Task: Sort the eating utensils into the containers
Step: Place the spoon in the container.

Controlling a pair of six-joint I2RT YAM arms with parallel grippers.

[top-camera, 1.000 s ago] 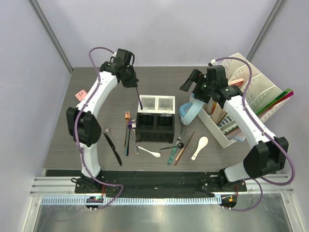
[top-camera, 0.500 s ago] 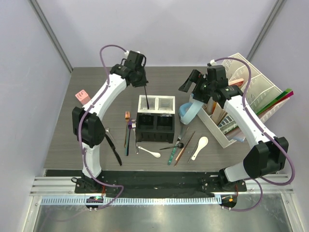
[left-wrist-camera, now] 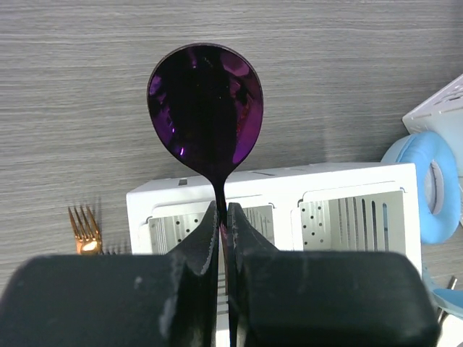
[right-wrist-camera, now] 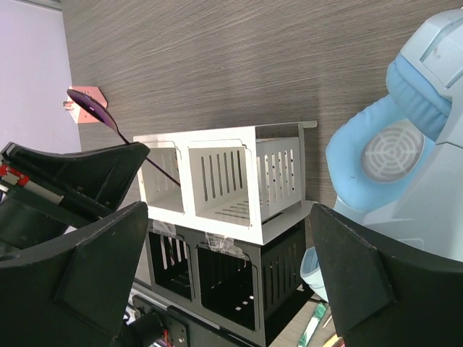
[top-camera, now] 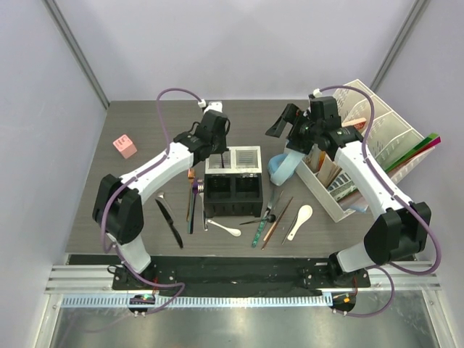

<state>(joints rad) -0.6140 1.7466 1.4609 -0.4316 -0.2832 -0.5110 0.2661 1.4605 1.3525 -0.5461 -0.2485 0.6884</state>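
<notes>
The grey table [top-camera: 145, 116] carries everything, and the black-and-white caddy [top-camera: 233, 190] near its middle is the reference.

The left hand [left-wrist-camera: 223, 217] hangs over the caddy's rear left white compartment, clenched on the thin handle of the purple spoon [left-wrist-camera: 206, 108]. The bowl sticks out past the fingertips, beyond the caddy's back rim. The handle's end already looks to be inside the compartment. The right hand [top-camera: 284, 122] hovers off the caddy's rear right corner with its fingers spread wide, grasping nothing.

The spoon looks like polished metal, so probably stiff, light and slick. A pinch on so narrow a stem may let it swivel, so it is best lowered slowly.

- **Black knife [top-camera: 169, 223]:** it lies left of the caddy's front and looks rigid. Mid-handle seems the sensible hold.
- **Chopsticks [top-camera: 279, 219]:** they lie off the caddy's front right, thin and flat on the table (awkward to get fingers under).
- **White soup spoon [top-camera: 225, 228]:** it sits just in front of the caddy. It looks ceramic, likely heavier and chippable, so grip it across the handle.
- **Copper fork [left-wrist-camera: 85, 230]:** it lies just left of the caddy.
</notes>
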